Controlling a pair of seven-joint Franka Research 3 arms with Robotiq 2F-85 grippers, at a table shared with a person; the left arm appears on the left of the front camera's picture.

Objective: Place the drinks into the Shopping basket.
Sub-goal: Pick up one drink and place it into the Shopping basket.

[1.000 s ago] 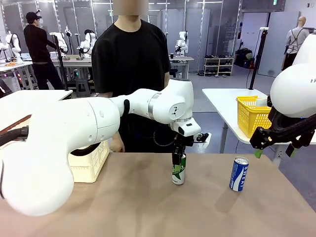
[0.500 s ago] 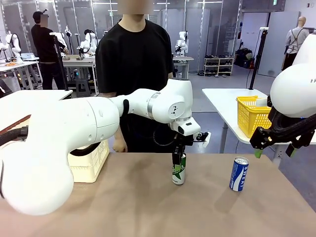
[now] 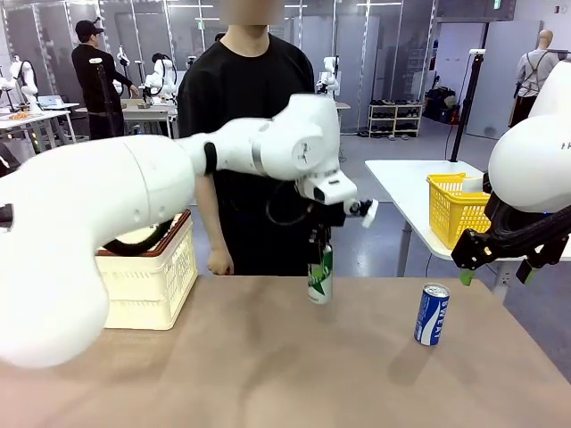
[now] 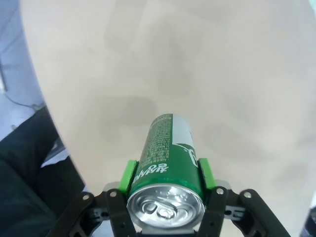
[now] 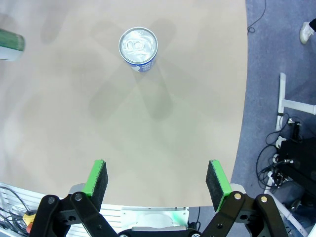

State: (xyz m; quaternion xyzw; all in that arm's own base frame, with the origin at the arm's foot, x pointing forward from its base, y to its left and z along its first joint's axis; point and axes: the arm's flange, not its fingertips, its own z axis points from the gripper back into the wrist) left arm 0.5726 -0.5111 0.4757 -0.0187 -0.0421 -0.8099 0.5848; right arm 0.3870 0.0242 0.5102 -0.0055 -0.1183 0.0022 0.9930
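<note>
Gripping a green can (image 3: 320, 276) near its silver top, the left gripper (image 3: 319, 259) hangs over the far middle of the table (image 3: 268, 374). From the left wrist, its green pads (image 4: 130, 173) press against opposite sides of the can (image 4: 168, 163), just below the rim, and the can points down toward the tan tabletop. The can hangs roughly upright and seems to be off the surface, though the gap under it is hard to judge.

A blue and white can (image 3: 433, 314) stands upright on the table toward the right side, well apart from the green one. The right gripper (image 3: 496, 272) hangs above and to the right of it, past the table's right edge, with its fingers spread wide and nothing between them. The right wrist camera looks down on that can's silver top (image 5: 138, 47) with the gripper (image 5: 157, 181) well short of it.

The cream shopping basket (image 3: 152, 285) with a dark red rim sits at the table's far left, partly behind the left arm. A person in a black shirt stands at the far edge, one hand (image 3: 217, 261) hanging between the basket and the green can.
</note>
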